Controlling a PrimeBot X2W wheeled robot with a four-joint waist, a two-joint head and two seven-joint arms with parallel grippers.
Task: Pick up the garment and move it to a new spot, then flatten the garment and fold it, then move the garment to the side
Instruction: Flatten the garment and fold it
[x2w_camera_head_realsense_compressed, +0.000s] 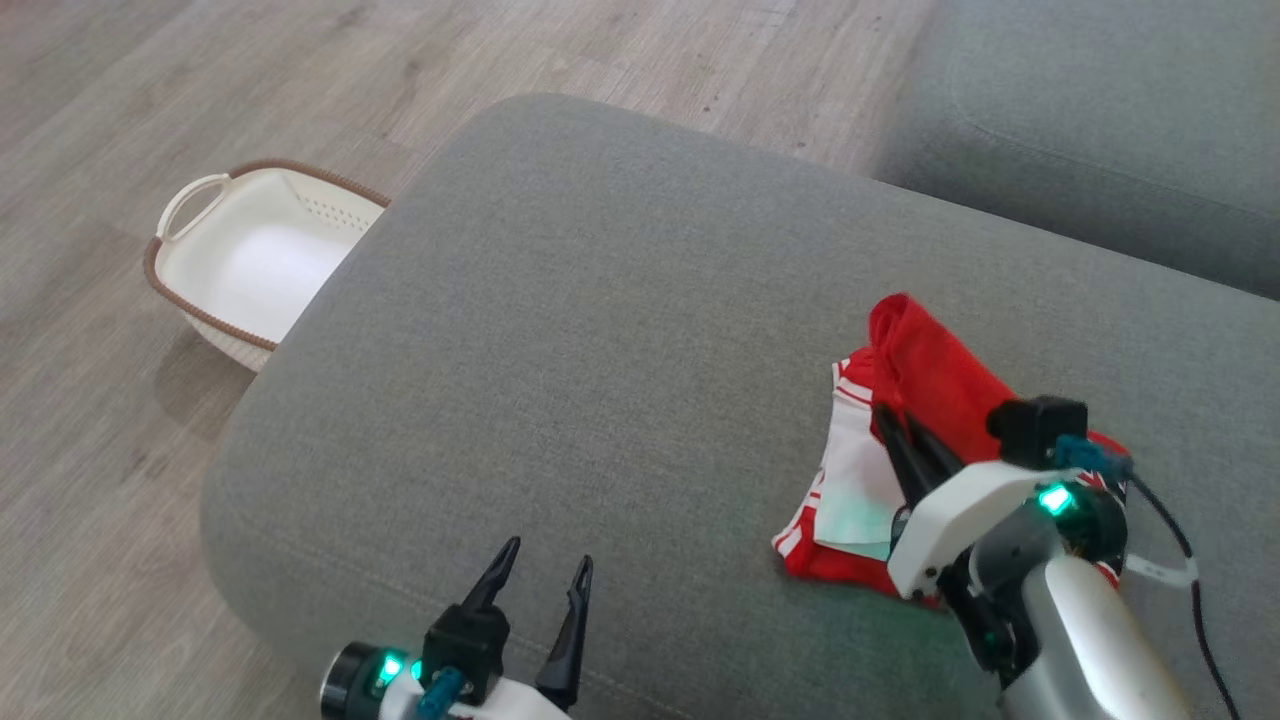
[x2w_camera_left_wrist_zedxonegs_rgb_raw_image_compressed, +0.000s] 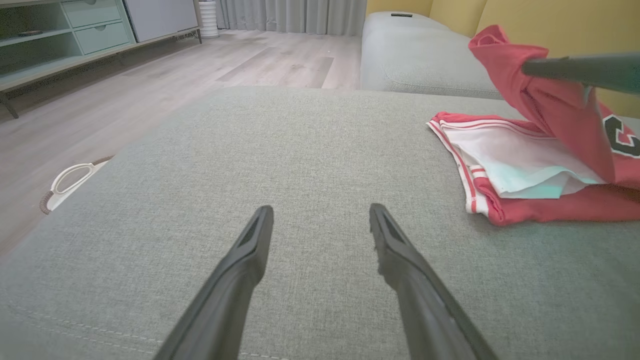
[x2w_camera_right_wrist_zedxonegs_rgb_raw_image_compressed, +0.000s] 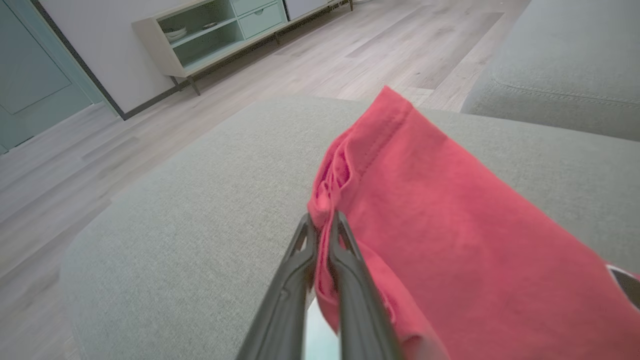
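The garment was seen at four o'clock on the grey cushion, one fold clamped by the right pincer. The left pincer, at six o'clock, was held spread, empty.

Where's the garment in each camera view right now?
Head: garment lower right, on the cushion.
Left wrist: garment at right edge, one flap lifted.
Right wrist: garment centre to lower right, pinched by right gripper.
Shared landmark: the grey cushion beneath it.
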